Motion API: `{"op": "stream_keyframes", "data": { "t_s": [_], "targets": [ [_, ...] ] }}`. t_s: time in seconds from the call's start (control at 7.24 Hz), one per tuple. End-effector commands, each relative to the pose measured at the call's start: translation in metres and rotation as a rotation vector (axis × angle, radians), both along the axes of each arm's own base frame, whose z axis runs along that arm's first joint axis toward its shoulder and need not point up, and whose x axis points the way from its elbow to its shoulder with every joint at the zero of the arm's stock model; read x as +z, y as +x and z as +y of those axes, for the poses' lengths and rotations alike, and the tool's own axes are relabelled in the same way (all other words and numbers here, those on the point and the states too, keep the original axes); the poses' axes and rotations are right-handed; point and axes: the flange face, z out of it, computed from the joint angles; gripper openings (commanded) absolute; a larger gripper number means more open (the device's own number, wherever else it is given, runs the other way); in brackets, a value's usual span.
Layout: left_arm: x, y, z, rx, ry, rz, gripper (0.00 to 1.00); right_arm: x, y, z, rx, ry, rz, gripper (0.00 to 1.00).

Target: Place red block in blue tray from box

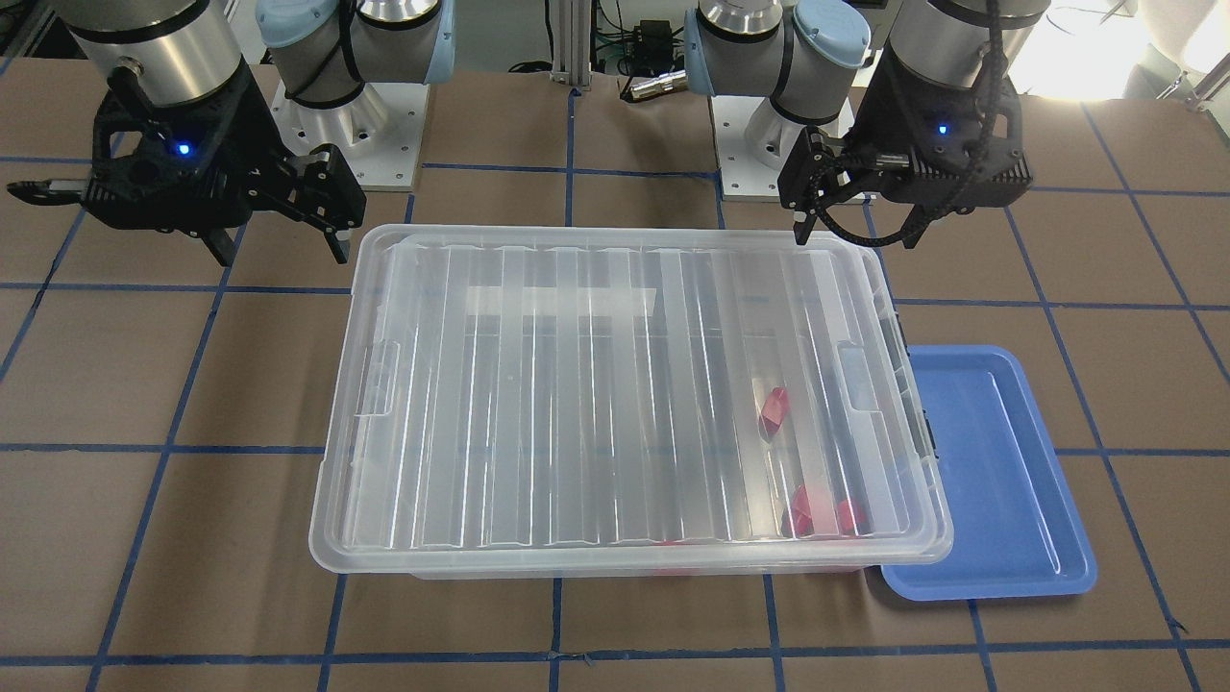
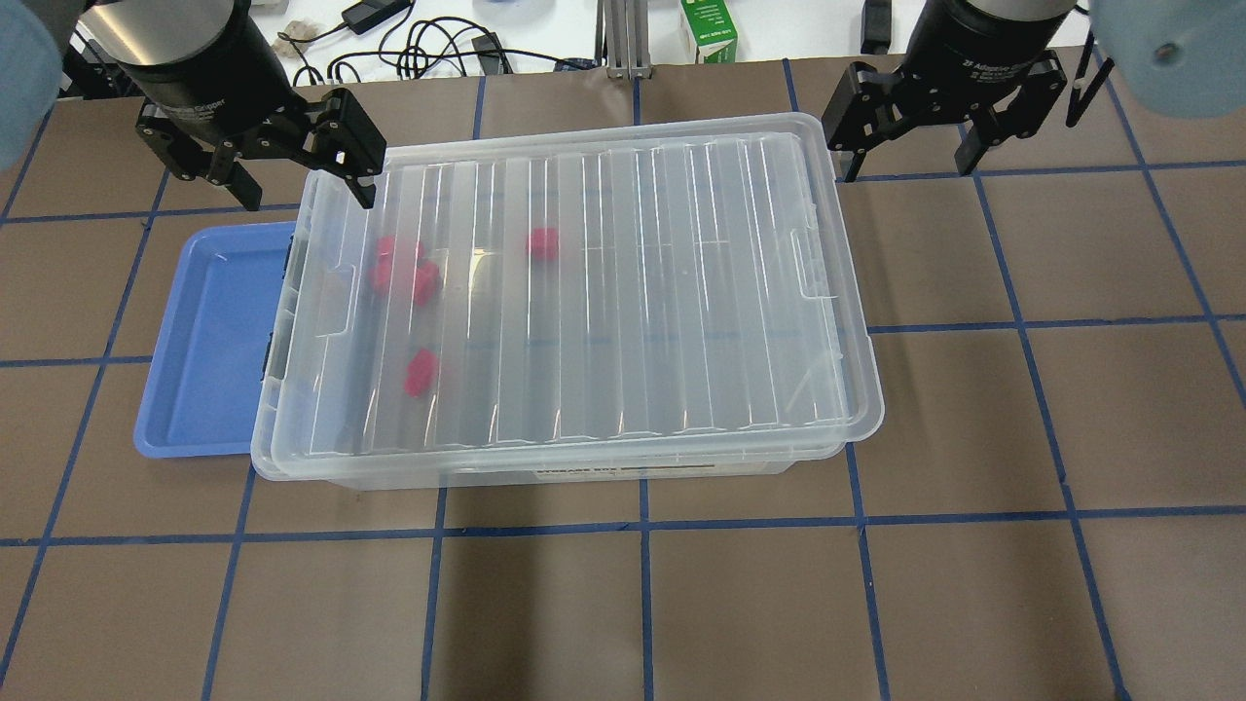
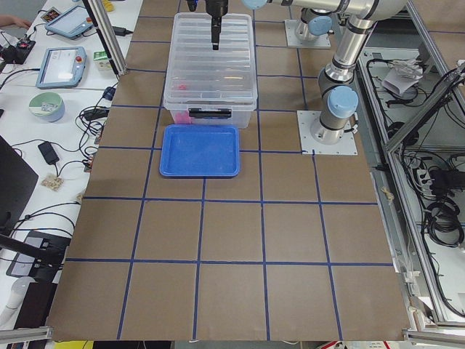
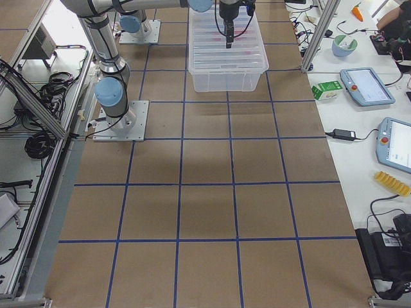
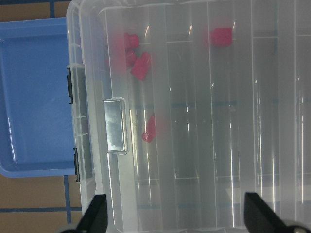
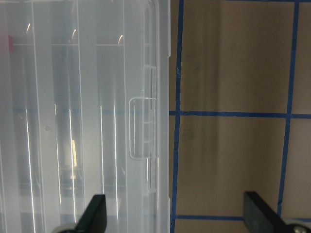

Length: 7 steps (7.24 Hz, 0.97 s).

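Box [image 1: 577, 404] lidded, red block [image 1: 774, 411] inside

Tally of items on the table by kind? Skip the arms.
clear box: 1
blue tray: 1
red blocks: 5, all inside the box; three sit in a blurred cluster, so that count is approximate
Total: 7

The box [image 2: 604, 292] is clear and colourless, its lid a run of parallel ribs streaked with white glare, and the blocks [image 2: 421, 372] inside it show through as blurred pinkish red. Beside the box the tray [image 2: 209, 341] is plain mid-blue, and under both the tabletop [image 2: 973, 438] is flat brown, crossed by a grid of blue tape lines. At the box's two ends the left pincer [image 2: 302, 190] and right pincer [image 2: 905, 161] are black, each body carrying a small blue light.
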Motion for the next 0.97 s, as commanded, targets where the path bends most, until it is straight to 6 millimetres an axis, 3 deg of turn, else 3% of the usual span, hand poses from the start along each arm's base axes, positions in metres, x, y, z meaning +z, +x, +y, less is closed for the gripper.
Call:
{"op": "stream_keyframes", "data": {
  "t_s": [0.0, 0.14, 0.28, 0.83],
  "targets": [
    [-0.001, 0.000, 0.000, 0.000, 0.001, 0.000, 1.00, -0.079, -0.001, -0.032, 0.001, 0.069, 0.014, 1.00],
    [0.000, 0.000, 0.000, 0.000, 0.000, 0.000, 1.00, -0.120, -0.006, -0.033, 0.004, 0.115, 0.057, 1.00],
    [-0.001, 0.000, 0.000, 0.000, 0.001, 0.000, 1.00, -0.134, -0.008, -0.037, 0.018, 0.067, 0.062, 1.00],
    [-0.001, -0.001, 0.001, -0.002, 0.001, 0.000, 1.00, -0.161, -0.013, -0.030, 0.023, 0.048, 0.119, 1.00]
  ]
}}
